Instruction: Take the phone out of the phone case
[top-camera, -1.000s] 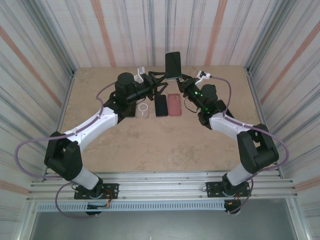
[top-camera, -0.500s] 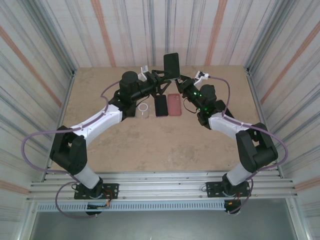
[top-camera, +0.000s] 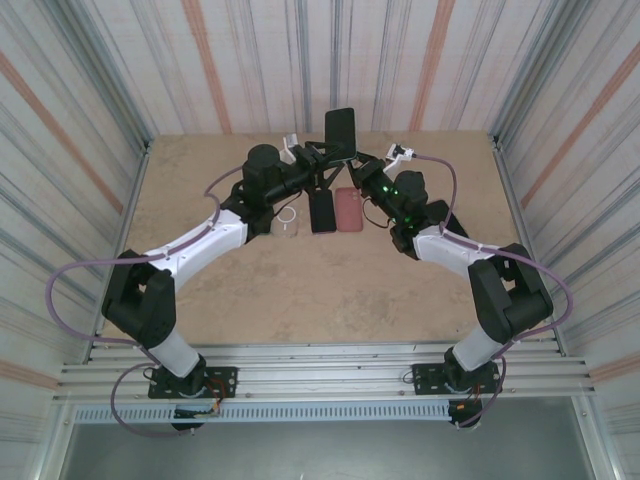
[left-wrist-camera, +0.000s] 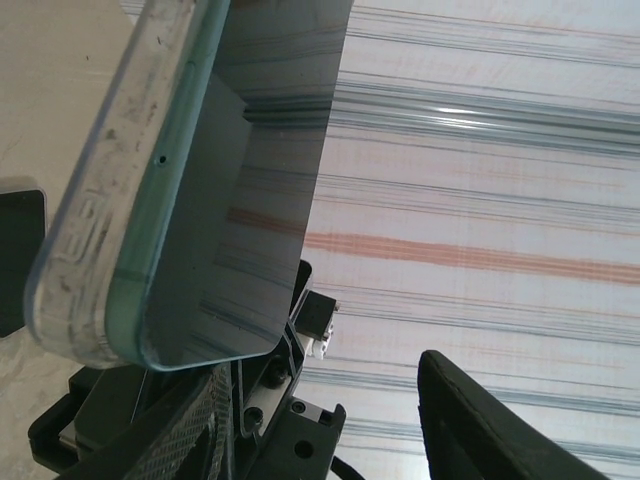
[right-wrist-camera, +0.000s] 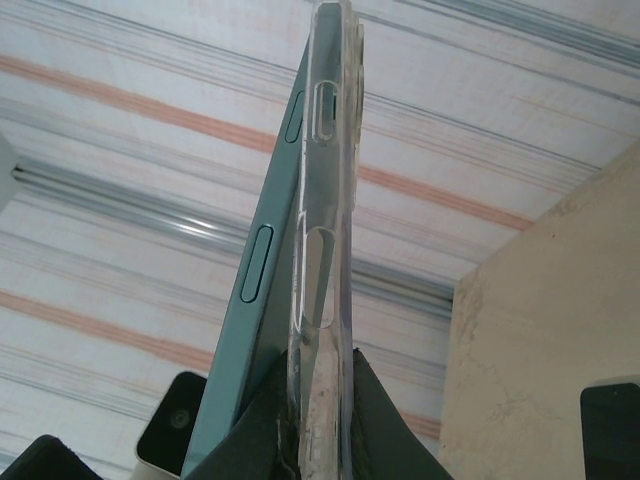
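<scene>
A phone (right-wrist-camera: 255, 300) with a teal rim stands on end in mid-air, above and just behind the pink case (top-camera: 348, 208) that lies flat on the table (top-camera: 250, 290). It sits in a clear phone case (right-wrist-camera: 325, 200). Seen edge-on from the right wrist, the teal rim leans away from the clear shell along one long side, so the phone looks partly freed.

The phone is likely rigid, smooth and breakable, with a glossy screen that offers little friction. It is best gripped across its narrow side rims. The case looks thin and springy; it should flex at the corners, and the lip there is the place to peel from.

The right hand (right-wrist-camera: 320, 410), just above the pink case, is pressed together on the bottom edge of the clear shell, one dark finger on each face.

The left hand (top-camera: 312, 160) reaches in from the far left of the pink case. Its fingers stand partly spread — one lies below the phone's lower corner, the other is well clear of the screen. Whether it touches the phone cannot be told.
</scene>
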